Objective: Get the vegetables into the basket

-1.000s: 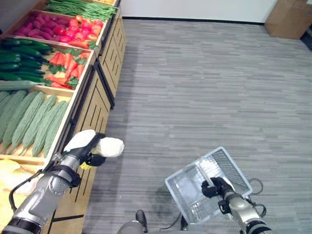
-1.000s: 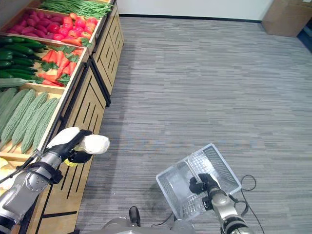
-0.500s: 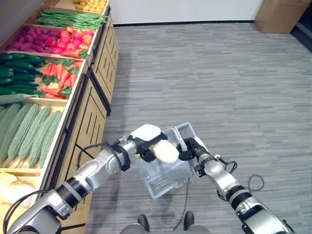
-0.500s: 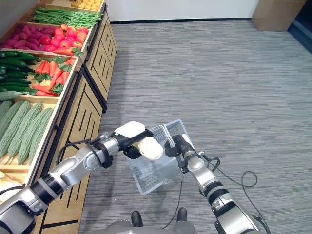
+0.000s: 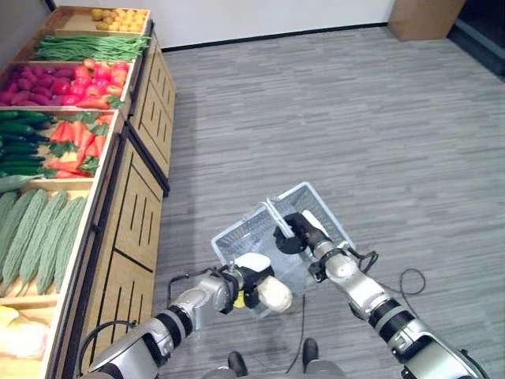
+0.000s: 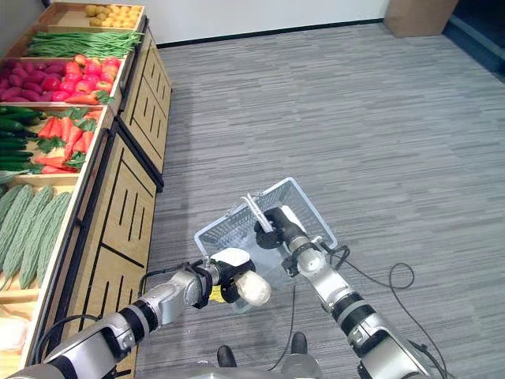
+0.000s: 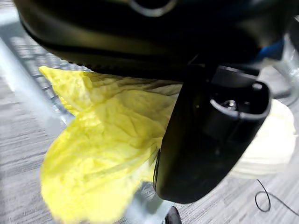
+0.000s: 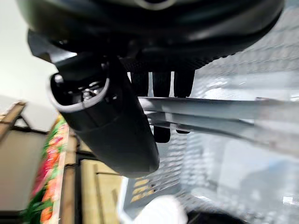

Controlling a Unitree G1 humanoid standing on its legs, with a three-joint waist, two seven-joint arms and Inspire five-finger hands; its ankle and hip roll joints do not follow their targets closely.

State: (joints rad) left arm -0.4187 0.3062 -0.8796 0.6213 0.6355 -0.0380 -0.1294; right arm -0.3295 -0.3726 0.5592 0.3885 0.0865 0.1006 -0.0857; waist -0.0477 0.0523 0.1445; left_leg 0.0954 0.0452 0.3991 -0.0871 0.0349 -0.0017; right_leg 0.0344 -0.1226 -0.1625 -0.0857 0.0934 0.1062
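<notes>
My left hand [image 5: 251, 283] curls its fingers round the pale, yellow-leaved cabbage [image 5: 273, 295] at the clear plastic basket [image 5: 237, 237]'s near rim; its wrist view shows the yellow leaves. My right hand [image 5: 296, 232] clasps the basket's handle [image 8: 210, 114].

A shop's produce section. Slanted wooden display bins [image 5: 118, 197] line one side, holding bitter gourds [image 5: 35, 233], cucumbers [image 5: 20, 146], carrots [image 5: 75, 146], red vegetables [image 5: 63, 83] and green beans [image 5: 83, 47], beside a grey striped floor [image 5: 331, 118].
</notes>
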